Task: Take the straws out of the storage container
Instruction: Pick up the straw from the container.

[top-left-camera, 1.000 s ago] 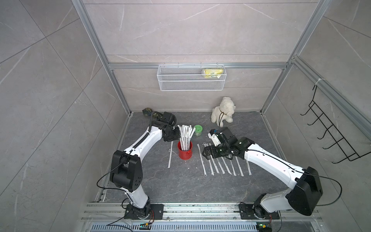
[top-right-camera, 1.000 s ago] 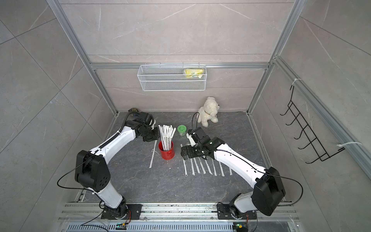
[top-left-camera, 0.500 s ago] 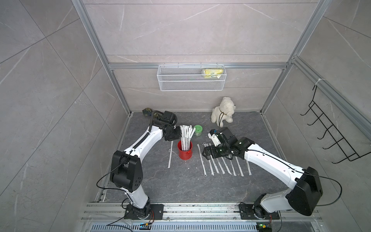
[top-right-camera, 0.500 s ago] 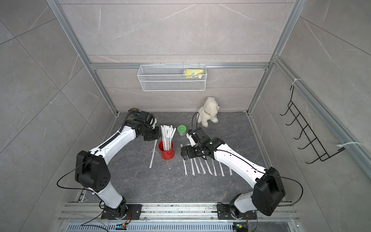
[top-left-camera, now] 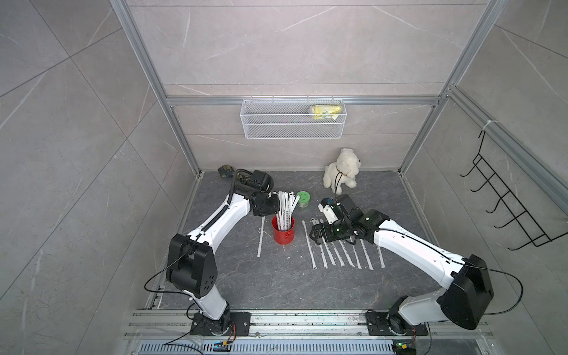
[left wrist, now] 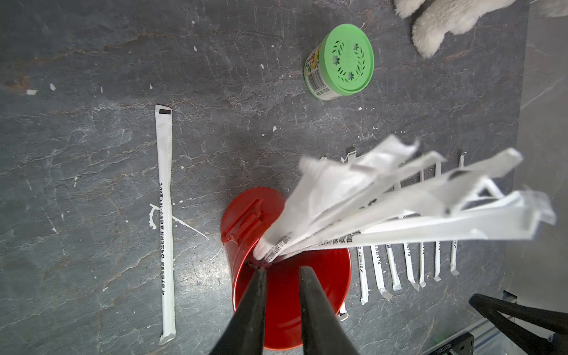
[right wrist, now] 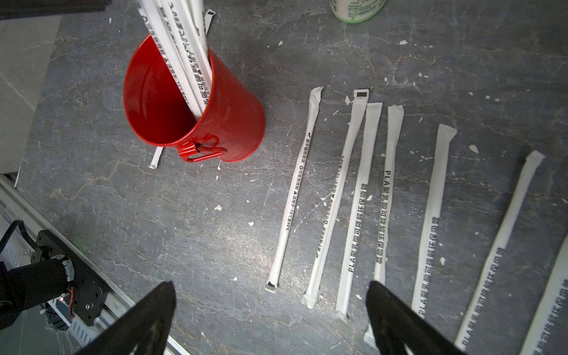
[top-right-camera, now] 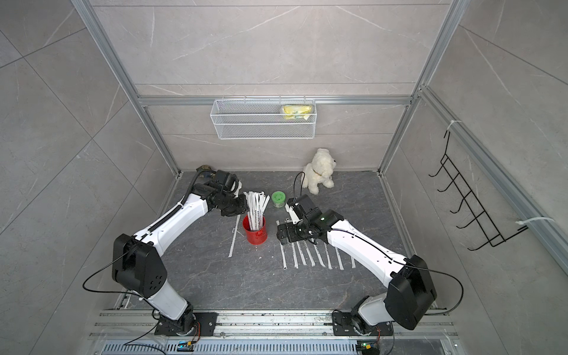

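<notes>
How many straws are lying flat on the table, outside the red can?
9. One straw lies alone left of the red can; eight lie in a row right of it, partly under the right arm, which may hide more.

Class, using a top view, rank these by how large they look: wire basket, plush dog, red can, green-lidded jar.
Largest to smallest:
1. wire basket
2. plush dog
3. red can
4. green-lidded jar
The basket hangs nearer the camera, which may flatter it.

My right arm (top-left-camera: 408,246) covers the far ends of the straws (top-left-camera: 309,249) laid flat; my right wrist view cuts off the jar (right wrist: 356,9).
</notes>
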Tool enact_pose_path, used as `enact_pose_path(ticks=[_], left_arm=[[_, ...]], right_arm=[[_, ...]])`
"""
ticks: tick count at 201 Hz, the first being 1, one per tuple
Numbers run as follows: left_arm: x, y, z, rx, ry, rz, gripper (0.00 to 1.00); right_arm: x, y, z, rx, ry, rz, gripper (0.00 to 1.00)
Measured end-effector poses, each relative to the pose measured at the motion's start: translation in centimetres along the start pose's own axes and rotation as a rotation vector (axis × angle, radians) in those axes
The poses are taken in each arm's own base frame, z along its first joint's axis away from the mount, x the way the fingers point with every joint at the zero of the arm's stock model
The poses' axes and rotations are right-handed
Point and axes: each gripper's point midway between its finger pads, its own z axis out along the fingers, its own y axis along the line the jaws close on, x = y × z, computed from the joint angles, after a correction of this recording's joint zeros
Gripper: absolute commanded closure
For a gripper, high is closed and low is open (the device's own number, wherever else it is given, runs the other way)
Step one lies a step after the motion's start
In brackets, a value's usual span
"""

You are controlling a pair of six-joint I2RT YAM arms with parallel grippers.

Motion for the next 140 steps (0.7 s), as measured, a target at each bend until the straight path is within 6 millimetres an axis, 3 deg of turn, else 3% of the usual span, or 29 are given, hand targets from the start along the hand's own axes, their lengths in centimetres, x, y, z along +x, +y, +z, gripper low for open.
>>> enact_pose_path(ticks=[75, 140], left_arm=[[0.1, 0.0, -1.0, -0.004, -0.012, 0.003, 0.78], [0.4, 0.7, 0.4, -0.035, 0.014, -0.004, 0.78]], right_arm=[[0.1, 0.1, 0.0, -0.007, 0.003, 0.0, 0.0], [0.1, 0.1, 0.2, -0.005, 0.008, 0.001, 0.0]])
